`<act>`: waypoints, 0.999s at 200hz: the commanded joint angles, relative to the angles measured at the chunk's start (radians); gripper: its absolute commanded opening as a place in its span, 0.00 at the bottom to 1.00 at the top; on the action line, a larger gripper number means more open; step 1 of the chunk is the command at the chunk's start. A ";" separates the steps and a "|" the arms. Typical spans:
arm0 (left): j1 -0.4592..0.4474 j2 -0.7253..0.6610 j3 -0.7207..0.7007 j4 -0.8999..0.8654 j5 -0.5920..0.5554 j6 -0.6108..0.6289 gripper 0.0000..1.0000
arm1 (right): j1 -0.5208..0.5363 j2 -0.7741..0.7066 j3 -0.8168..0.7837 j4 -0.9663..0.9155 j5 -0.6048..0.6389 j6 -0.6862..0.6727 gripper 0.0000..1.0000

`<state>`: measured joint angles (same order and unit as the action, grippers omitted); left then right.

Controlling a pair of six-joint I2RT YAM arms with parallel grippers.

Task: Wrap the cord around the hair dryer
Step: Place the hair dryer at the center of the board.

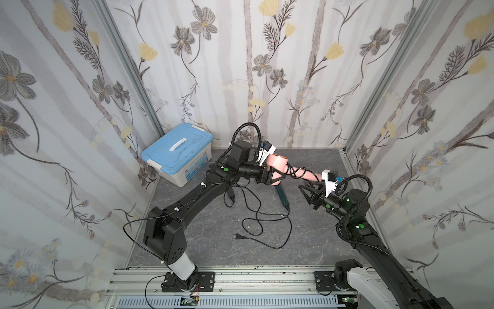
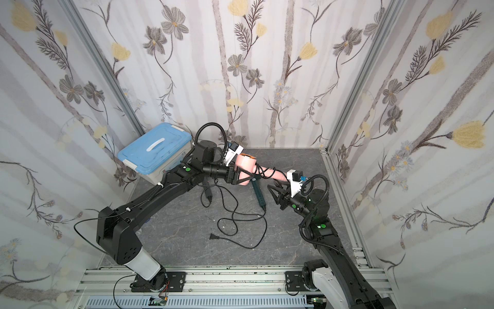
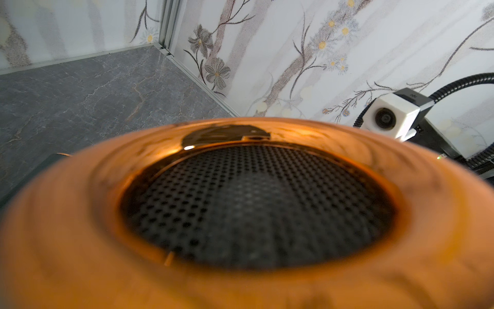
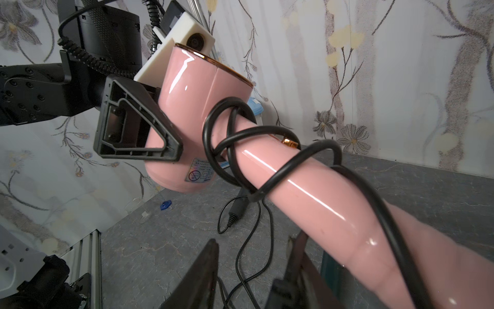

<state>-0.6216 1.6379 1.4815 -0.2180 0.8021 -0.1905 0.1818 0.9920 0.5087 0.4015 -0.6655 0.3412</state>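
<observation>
Hair dryer [image 1: 279,162] (in left tool [image 1: 278,175]) near back wall [image 1: 267,80]

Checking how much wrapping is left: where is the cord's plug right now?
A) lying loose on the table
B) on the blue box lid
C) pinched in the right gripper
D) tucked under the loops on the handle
A: the plug lies flat on the grey table at the end of the cord, away from the hair dryer.
</observation>
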 commanded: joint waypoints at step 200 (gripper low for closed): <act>-0.037 -0.012 0.063 -0.127 0.188 0.111 0.00 | -0.104 0.106 0.134 -0.172 -0.226 -0.133 0.69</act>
<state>-0.6617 1.6413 1.5265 -0.4335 0.8066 -0.0883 0.0818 1.0885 0.6605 0.2340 -0.9237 0.2337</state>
